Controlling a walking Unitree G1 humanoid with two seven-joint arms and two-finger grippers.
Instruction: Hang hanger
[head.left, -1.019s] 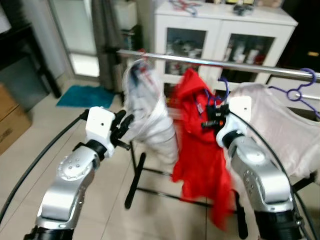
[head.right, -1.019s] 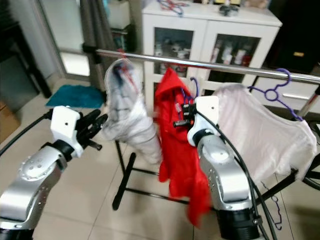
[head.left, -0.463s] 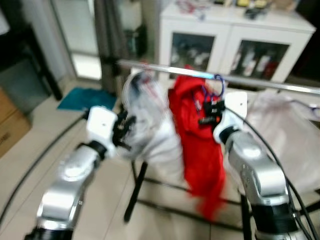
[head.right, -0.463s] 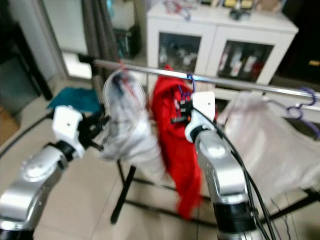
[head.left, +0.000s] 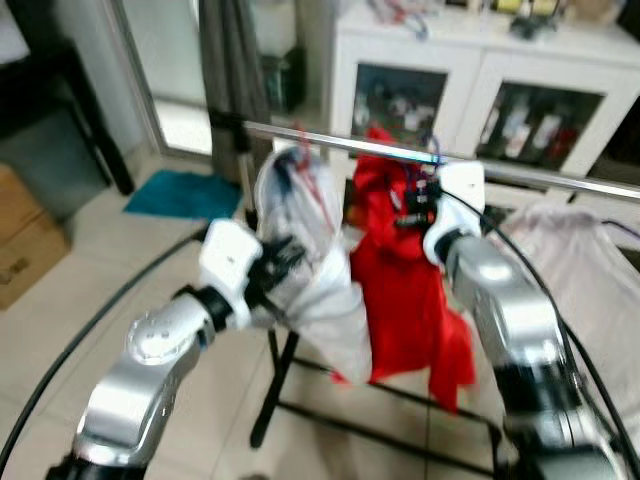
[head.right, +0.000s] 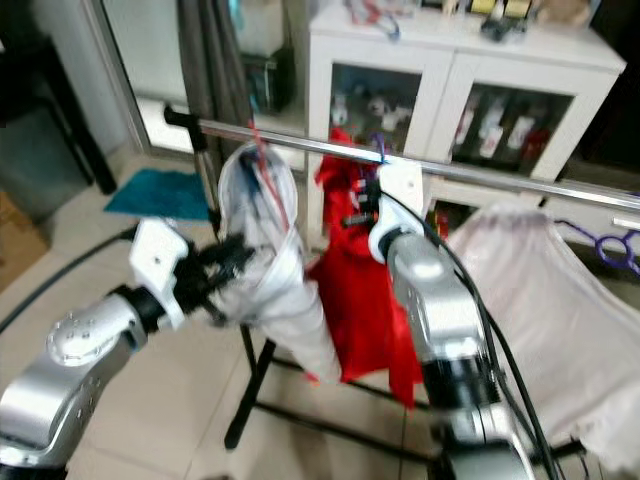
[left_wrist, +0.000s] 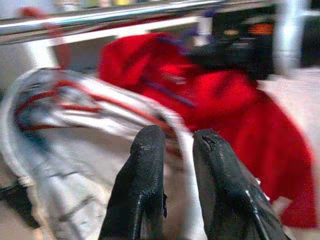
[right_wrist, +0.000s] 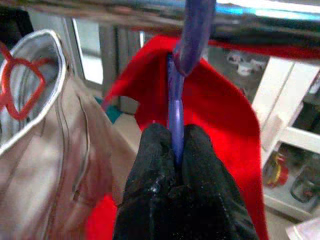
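The purple hanger (right_wrist: 176, 112) carries a red garment (head.left: 400, 290) and sits with its hook over the metal rail (head.right: 300, 143) of a clothes rack. In the right wrist view we see the hook (right_wrist: 196, 30) curving up across the rail, with the hanger's neck clamped between the two black fingers (right_wrist: 150, 160) of the right gripper (right_wrist: 175, 150). We record that gripper as pinching the hanger just below the rail. In the head views the right gripper (head.left: 412, 205) is raised against the top of the red garment, directly under the rail.

The left gripper (left_wrist: 175, 150) is held against a white jacket (head.left: 310, 270) that hangs on a red hanger (left_wrist: 55, 102) just beside the red garment, on the robot's left of it. Its fingers (left_wrist: 145, 170) stand slightly apart with a narrow gap between them, and we see nothing held in that gap. In the left eye view the left gripper (head.left: 280, 262) touches the jacket's front at mid height.

A pale shirt (head.right: 560, 300) hangs farther along the rail on the robot's right, well apart from the jacket. Behind the rack stands a white cabinet (head.right: 450, 70) with glass doors. A teal mat (head.left: 185, 193) lies on the tiled floor (head.left: 90, 300), and a cardboard box (head.left: 25, 245) stands at the left edge.
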